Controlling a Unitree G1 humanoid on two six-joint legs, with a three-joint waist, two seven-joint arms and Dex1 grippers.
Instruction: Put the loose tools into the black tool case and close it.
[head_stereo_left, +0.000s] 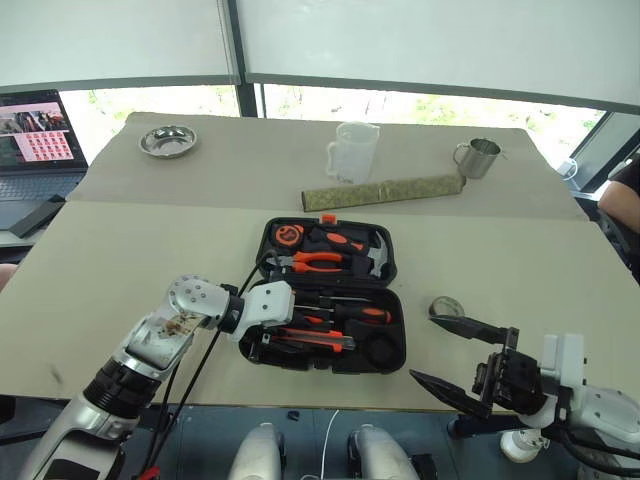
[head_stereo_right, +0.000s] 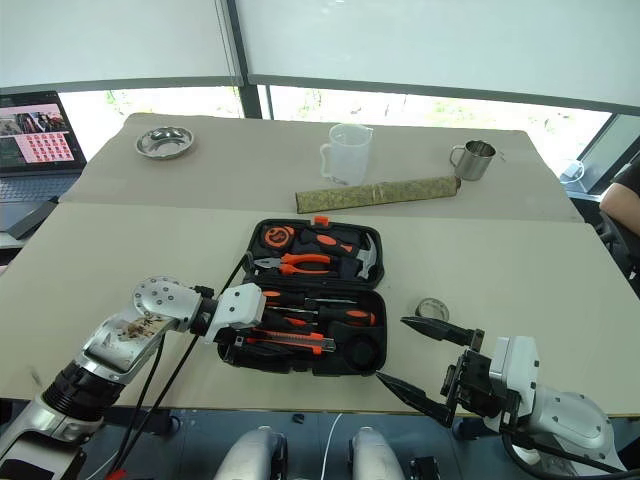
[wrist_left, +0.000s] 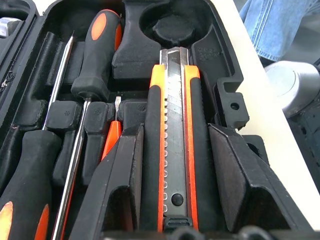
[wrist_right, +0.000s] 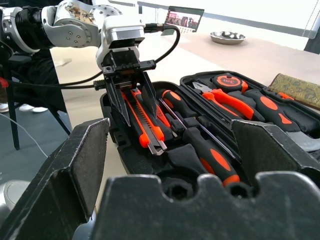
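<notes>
Black tool case (head_stereo_left: 330, 300) lies open near the table's (head_stereo_left: 120, 250) front edge, lid half away from robot, tray half toward it, front rim just short of the table lip. Lid half holds pliers (head_stereo_left: 318, 262), hammer (head_stereo_left: 372, 255), tape measure (head_stereo_left: 289, 234). Tray half holds two black-and-orange screwdrivers (head_stereo_left: 350, 312), slim orange screwdriver (wrist_left: 112, 139); round pocket at the right end is empty.

L gripper (wrist_right: 134, 102) sits over the tray's left end, fingers straddling the utility knife (wrist_left: 172, 145), which lies in its slot along the front rim; jaws partly spread w/ a finger each side of the knife, can't tell if pads actually touch it.

R gripper (head_stereo_left: 448, 352) hovers off the case's right front corner, at the table edge, jaws spread wide, nothing between them. Small round metal lid (head_stereo_left: 446, 306) just beyond its upper finger.

Open table left & right of case; behind it a rolled mat (head_stereo_left: 382, 191), plastic jug (head_stereo_left: 352, 152), steel mug (head_stereo_left: 478, 157), metal dish (head_stereo_left: 168, 141)
</notes>
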